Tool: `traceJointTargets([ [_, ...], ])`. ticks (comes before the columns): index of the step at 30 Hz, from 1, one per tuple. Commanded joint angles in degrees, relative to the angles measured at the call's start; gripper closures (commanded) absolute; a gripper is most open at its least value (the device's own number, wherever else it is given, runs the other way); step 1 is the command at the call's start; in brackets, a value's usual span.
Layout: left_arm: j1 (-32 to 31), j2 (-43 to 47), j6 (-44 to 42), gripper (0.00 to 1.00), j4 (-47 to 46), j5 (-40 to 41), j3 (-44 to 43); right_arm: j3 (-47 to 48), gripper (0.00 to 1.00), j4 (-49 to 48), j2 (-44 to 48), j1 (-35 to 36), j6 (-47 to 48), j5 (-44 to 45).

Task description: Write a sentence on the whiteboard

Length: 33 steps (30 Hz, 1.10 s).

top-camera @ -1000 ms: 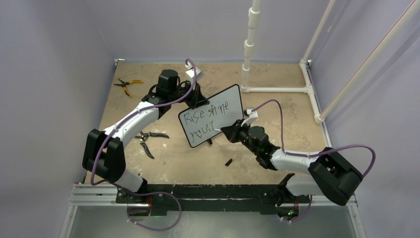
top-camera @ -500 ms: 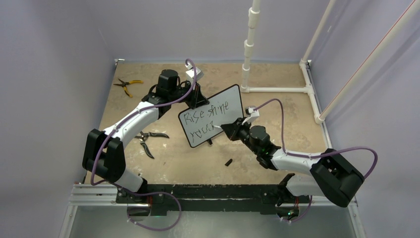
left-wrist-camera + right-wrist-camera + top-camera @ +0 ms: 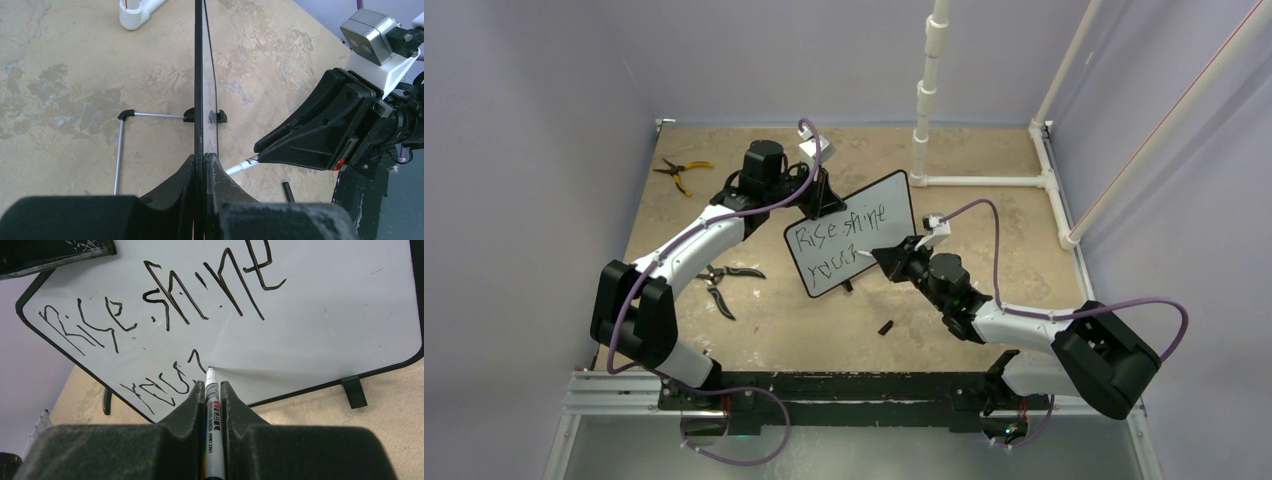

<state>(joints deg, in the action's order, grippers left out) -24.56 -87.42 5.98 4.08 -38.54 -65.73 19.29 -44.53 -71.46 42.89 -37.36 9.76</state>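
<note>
Crept up the board (image 3: 896,195) since a second back: right gripper (image 3: 882,256), with a fresh stroke tacked onto the lower line of the sentence (image 3: 839,232).

Top view now: board propped upright and slanted, face toward the right arm. Left gripper (image 3: 824,211) on its top edge, toward the left corner. Small black cap (image 3: 885,327) lying loose on the board's near side, apart from it.

Over to the left wrist: board seen edge-on, pinched between both fingers (image 3: 215,175), jaws closed right down on the frame. Marker (image 3: 243,164) poking in from the writing side, tip at the board's face.

Right wrist: jaws snug around the marker barrel, tip touching the board just past the last stroke of the lower line. "Rise shine" readable above; below, a scrawly, unfinished "your".

Mid-sentence by the look of it, with more left to write. Best to keep pressure light and even, pull short strokes toward the board's right edge and lift cleanly between letters. Hold the left clamp firm to stop the board rocking back.
</note>
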Motion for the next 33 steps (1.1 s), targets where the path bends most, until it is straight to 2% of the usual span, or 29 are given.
traceJointTargets([
  [1, -0.4, 2.3, -0.6, 1.00, -0.7, -1.2, 0.3, 1.2, 1.00, -1.5, 1.0, -0.6, -0.6, 3.1],
  [11, -0.4, 2.3, -0.1, 1.00, -1.0, -1.6, 0.4, 0.3, 1.00, -1.3, 2.2, -0.6, -0.4, 2.9],
  [21, -0.4, 1.9, -0.2, 1.00, -0.6, -2.4, 0.4, -0.8, 1.00, 1.6, 13.6, -1.1, 7.7, -3.9],
  [26, -0.4, 2.2, -0.5, 1.00, 0.3, -2.8, 0.0, -2.2, 1.00, 1.3, 17.7, -6.7, 15.2, -12.4],
  [31, -0.4, 3.0, 0.2, 1.00, -0.3, -3.0, 0.7, 1.0, 1.00, 2.8, 17.9, -11.5, 20.2, -20.6],
  [33, -0.4, 3.0, 0.4, 1.00, -0.2, -3.1, 0.6, 0.0, 1.00, -1.6, 16.7, -12.1, 20.5, -23.8],
])
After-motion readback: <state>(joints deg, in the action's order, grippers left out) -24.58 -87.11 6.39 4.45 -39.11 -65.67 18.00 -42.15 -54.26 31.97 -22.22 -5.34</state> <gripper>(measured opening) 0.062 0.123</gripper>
